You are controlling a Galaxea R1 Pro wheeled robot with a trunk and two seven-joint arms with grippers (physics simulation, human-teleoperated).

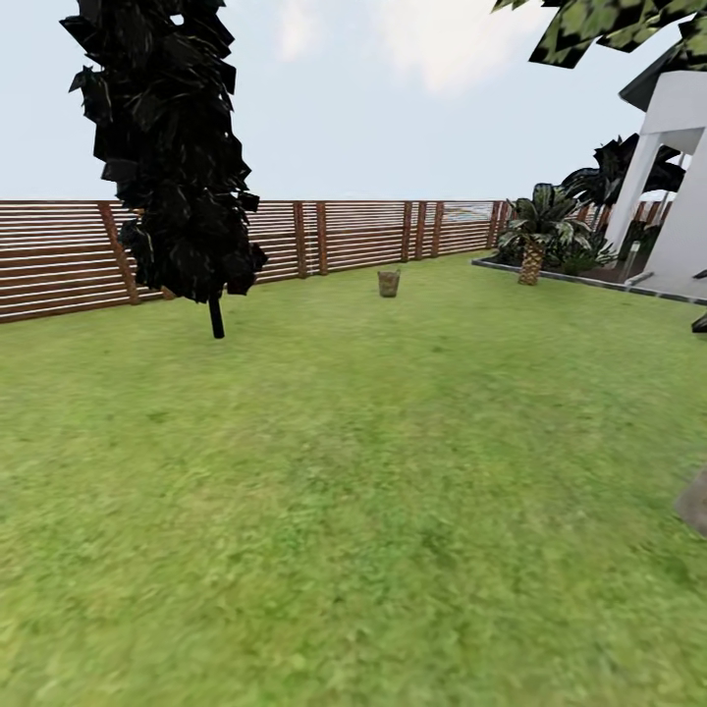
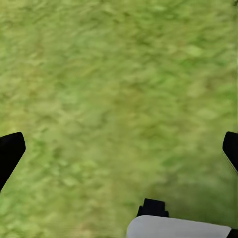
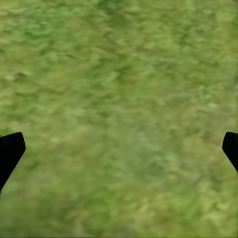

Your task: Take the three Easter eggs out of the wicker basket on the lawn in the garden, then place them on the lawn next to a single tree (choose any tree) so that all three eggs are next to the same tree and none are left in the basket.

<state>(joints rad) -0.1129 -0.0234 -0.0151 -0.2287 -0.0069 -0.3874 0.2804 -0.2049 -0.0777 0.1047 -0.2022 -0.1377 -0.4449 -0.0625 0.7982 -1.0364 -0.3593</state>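
The left hand, fingers spread wide, hangs above the lawn.

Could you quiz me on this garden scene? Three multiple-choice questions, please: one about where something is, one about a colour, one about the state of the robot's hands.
1. Where does the small tan basket-like object stand?
A. On the lawn near the fence
B. On the house porch
C. Under the palm

2. What colour is the fence?
A. White
B. Brown
C. Blue

3. What are the robot's hands doing?
A. Both open, over grass
B. Each gripping an egg
C. Both shut, empty

Answers: 1 A, it sits on grass just before the slats. 2 B, the slats are reddish brown. 3 A, the left hand and right hand show fingertips spread wide, with only grass between.
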